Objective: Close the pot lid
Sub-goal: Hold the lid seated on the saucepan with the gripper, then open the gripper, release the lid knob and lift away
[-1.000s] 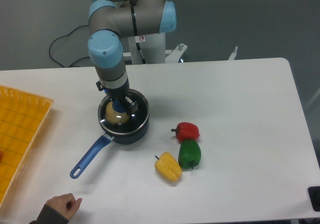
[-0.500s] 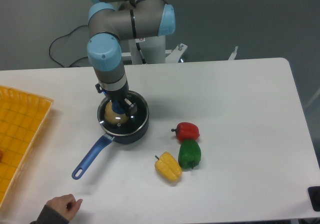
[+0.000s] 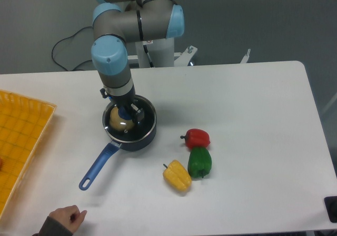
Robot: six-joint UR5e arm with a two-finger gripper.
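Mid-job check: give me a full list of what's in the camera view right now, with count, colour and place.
pot: 1, dark navy with a long blue handle, left-centre of the table, handle pointing toward the front left
lid: 1, clear glass, lying over the pot's opening
pale round item: 1, yellowish, seen through the glass inside the pot
peppers: 3, red, green and yellow, grouped right of the pot
tray: 1, orange-yellow mesh, left edge
table: 1, white
cable: 1, black, behind the table
person's hand: 1, front left edge
robot arm: 1, grey with light blue joints
gripper: 1, down at the lid's centre
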